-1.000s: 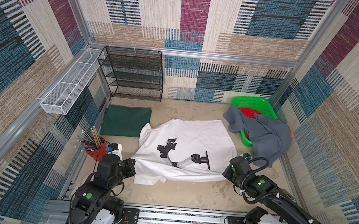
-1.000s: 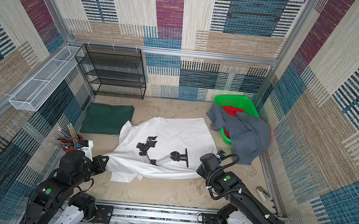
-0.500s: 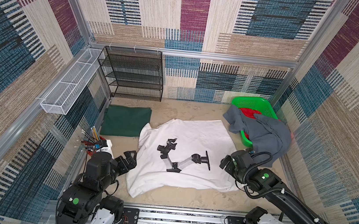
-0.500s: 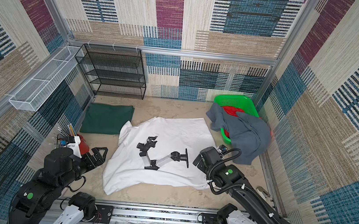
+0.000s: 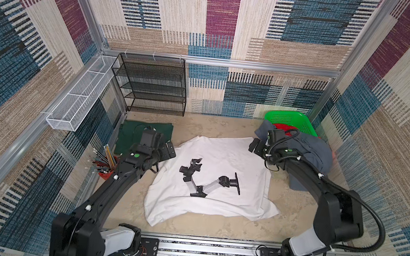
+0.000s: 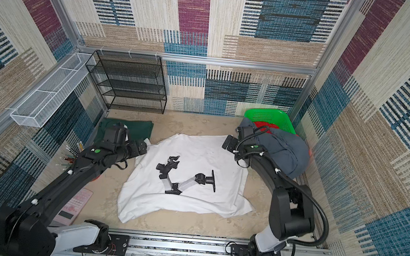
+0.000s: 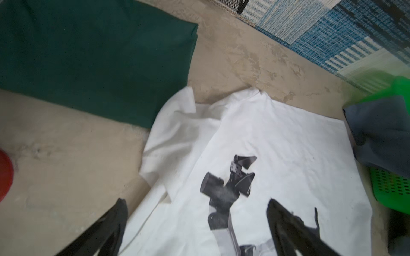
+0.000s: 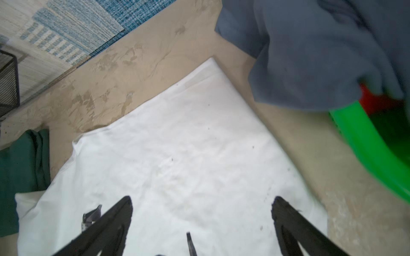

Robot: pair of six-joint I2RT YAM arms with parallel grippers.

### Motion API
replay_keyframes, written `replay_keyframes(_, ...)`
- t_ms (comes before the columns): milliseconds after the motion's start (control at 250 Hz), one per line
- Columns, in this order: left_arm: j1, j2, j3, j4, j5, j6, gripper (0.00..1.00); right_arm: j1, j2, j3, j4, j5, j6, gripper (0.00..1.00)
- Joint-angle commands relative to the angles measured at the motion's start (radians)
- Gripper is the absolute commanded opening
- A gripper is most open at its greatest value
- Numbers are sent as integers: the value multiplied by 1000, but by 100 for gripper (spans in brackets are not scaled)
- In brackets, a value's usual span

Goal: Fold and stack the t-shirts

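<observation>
The white t-shirt (image 5: 224,152) (image 6: 201,152) with the robot-arm print lies spread print-up mid-table, rumpled along its left side. My left gripper (image 5: 169,151) (image 7: 196,201) hovers open over the shirt's far left shoulder, holding nothing. My right gripper (image 5: 254,146) (image 8: 202,198) hangs open over its far right corner, also empty. The dark green t-shirt (image 5: 130,132) (image 7: 88,55) lies folded at the back left, partly behind my left wrist. Over the basket at the right hangs the slate grey t-shirt (image 5: 311,151) (image 8: 321,55).
A bright green basket (image 5: 292,117) (image 8: 366,141) stands at the back right with something red (image 5: 285,127) inside. A black mesh shelf (image 5: 151,83) fills the back left, with a white wire tray (image 5: 78,98) on the left wall. A red pencil cup (image 5: 105,166) stands at the left.
Both grippers went from shut at the white shirt's near hem to open, letting it go. Both arms then reached to its far corners. The near hem now lies closer to the front.
</observation>
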Motion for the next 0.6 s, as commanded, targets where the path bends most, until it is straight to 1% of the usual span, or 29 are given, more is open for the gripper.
replay_keyframes(0,10,133,117,99,36,98,99,-31,127,107,49,-77,-104,99)
replay_keyframes(56,12,204,169,121,74,95,99,-48,201,161,56,-72,-115,99)
replay_keyframes(104,12,261,206,139,100,93,99,-64,263,207,57,-103,-120,100)
replay_keyframes(124,14,284,225,137,112,93,99,-70,288,228,60,-125,-127,96)
replay_keyframes(160,14,323,259,131,138,96,99,-75,332,269,58,-158,-142,93)
replay_keyframes(212,14,368,294,130,172,105,99,-75,389,325,50,-198,-171,90)
replay_keyframes(272,14,407,312,133,176,111,98,-75,443,375,34,-226,-184,87)
replay_keyframes(328,14,439,326,126,161,121,98,-75,488,425,14,-196,-184,85)
replay_keyframes(472,17,511,374,101,104,158,99,-75,571,510,-32,-58,-186,81)
replay_keyframes(596,25,573,423,75,107,168,99,-75,648,598,-89,-9,-210,78)
